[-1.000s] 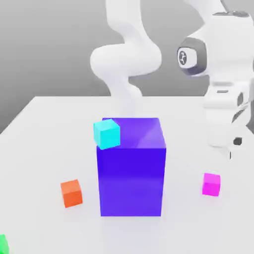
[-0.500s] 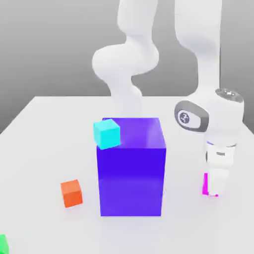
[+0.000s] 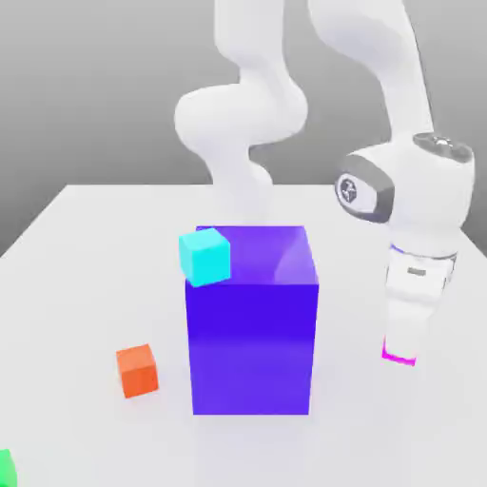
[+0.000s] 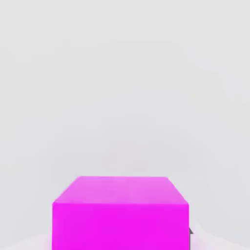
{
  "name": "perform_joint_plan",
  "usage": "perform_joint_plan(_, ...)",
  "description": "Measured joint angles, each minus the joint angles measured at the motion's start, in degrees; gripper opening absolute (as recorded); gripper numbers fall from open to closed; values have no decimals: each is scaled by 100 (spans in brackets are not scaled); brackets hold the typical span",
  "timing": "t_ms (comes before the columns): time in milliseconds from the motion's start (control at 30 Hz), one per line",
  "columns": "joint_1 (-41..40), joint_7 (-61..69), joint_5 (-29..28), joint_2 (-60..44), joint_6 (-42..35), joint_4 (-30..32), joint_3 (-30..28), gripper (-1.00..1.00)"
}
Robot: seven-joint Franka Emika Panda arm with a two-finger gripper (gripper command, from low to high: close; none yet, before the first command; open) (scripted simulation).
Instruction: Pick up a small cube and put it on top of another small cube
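Note:
The small cube point(image 3: 399, 360), bright magenta, sits at the exterior view's right, mostly hidden behind my gripper point(image 3: 402, 348), which is shut on it. Only its lower edge shows under the white fingers, just above the table. In the hand view the small cube point(image 4: 120, 215) looms close with pale table behind it. The other small cube point(image 3: 5, 468), bright green, peeks in at the bottom left corner of the exterior view, far from the gripper.
A big blue-purple block point(image 3: 251, 328) stands in the middle, between the gripper and the green cube. A small cyan cube point(image 3: 204, 256) rests at its upper left edge. A small orange cube point(image 3: 138, 370) lies on the white table point(image 3: 86, 285) to the block's left.
The gripper came down over the magenta cube from above right and shut on it. Since half a second ago the hand has risen a little, taking the cube with it.

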State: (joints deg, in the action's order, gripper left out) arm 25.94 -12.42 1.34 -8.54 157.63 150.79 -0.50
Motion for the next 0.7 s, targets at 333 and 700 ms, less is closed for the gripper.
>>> perform_joint_plan(333, -1872, 533, 677, -835, -1005, -1701, -1269, -100)
perform_joint_plan(700, -3488, 1174, 1520, -2019, -1190, -3102, -1861, 100)
